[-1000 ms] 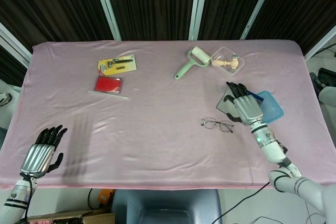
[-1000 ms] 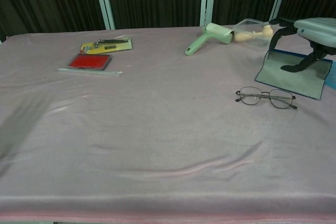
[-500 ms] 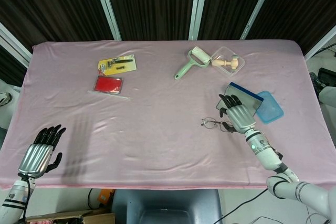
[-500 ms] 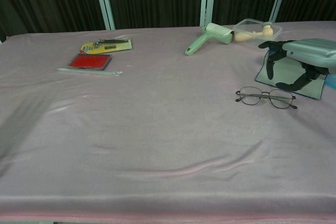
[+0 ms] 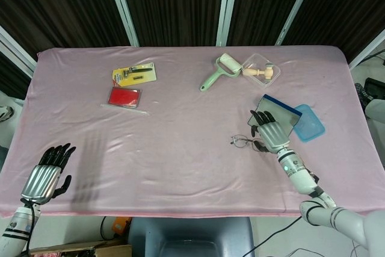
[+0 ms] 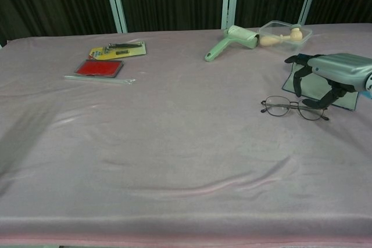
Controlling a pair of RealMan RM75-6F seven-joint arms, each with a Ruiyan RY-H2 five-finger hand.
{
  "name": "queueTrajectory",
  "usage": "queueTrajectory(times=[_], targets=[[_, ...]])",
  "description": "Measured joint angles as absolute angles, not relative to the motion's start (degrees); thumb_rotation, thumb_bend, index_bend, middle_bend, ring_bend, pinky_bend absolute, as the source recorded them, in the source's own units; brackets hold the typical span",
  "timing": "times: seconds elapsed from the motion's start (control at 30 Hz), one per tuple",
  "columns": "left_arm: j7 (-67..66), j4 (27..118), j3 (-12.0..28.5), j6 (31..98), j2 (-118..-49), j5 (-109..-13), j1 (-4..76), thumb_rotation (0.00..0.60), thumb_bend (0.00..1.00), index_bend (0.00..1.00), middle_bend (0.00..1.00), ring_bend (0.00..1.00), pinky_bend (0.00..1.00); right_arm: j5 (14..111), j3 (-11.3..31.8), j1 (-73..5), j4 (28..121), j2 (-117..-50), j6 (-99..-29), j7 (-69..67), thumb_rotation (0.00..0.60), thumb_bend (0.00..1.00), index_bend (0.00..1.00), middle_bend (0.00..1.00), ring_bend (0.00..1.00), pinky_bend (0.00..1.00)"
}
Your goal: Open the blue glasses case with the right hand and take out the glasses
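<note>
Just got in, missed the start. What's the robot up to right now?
The blue glasses case lies open near the table's right edge, and the glasses are already out, lying on the pink cloth just left of it. The right hand is low beside the glasses with fingers half open, holding nothing. The left hand sits idle and open at the near left corner. The lint roller and the other items at the back are untouched.
</note>
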State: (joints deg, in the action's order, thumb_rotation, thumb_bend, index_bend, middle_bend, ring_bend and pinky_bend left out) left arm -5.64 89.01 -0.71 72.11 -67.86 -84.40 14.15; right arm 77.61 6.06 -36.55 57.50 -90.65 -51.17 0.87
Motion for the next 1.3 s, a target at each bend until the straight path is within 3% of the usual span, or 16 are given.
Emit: queueTrajectory(times=[1.3], targets=[[-5.3, 89.0, -0.7, 72.0, -67.8, -84.5, 14.3, 0.600, 0.47, 0.00, 0.00, 0.00, 0.06, 78.1, 5.7, -37.0, 54.6, -93.3, -50.4, -0.1, 0.600, 0.55, 0.67, 0.04, 0.00, 0.00]])
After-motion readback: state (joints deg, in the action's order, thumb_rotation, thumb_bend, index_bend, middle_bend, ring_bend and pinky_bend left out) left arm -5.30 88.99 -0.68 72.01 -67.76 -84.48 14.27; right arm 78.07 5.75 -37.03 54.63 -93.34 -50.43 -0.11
